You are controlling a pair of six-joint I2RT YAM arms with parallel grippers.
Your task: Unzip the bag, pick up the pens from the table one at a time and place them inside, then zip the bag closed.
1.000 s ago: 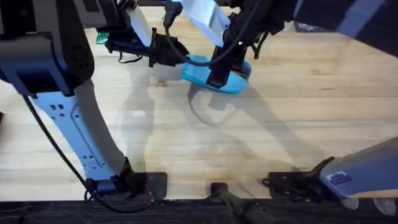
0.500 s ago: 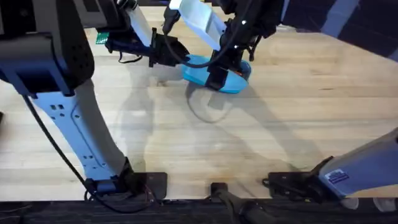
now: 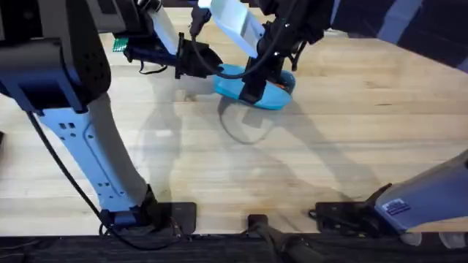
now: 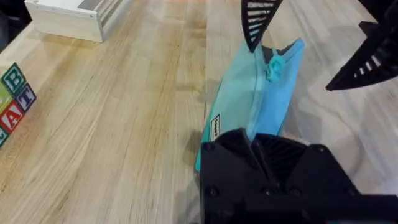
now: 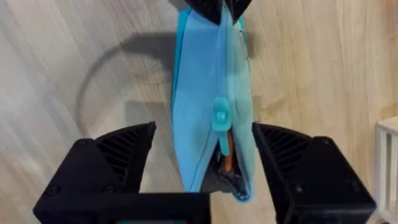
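The light blue bag [image 3: 272, 96] lies on the table [image 3: 329, 146] at the far middle. My left gripper [image 3: 208, 64] is shut on the bag's left end [image 4: 239, 124]. My right gripper [image 5: 205, 168] hangs open over the other end, one finger [image 5: 118, 162] on each side of the bag [image 5: 199, 93]. The teal zip pull [image 5: 221, 118] sits partway along the zip, also visible from the left wrist [image 4: 273, 65]. Behind the pull the zip gapes on the dark lining, and an orange pen [image 5: 225, 148] shows inside. The black pen is hidden.
A white box [image 4: 74, 15] and lettered toy blocks [image 4: 12, 99] stand on the table beyond the bag. The edge of a white box [image 5: 385, 162] lies close to the bag's open end. Bare wood stretches toward the arms' bases.
The right arm has shifted slightly left over the bag. The left gripper and the bag have stayed put.
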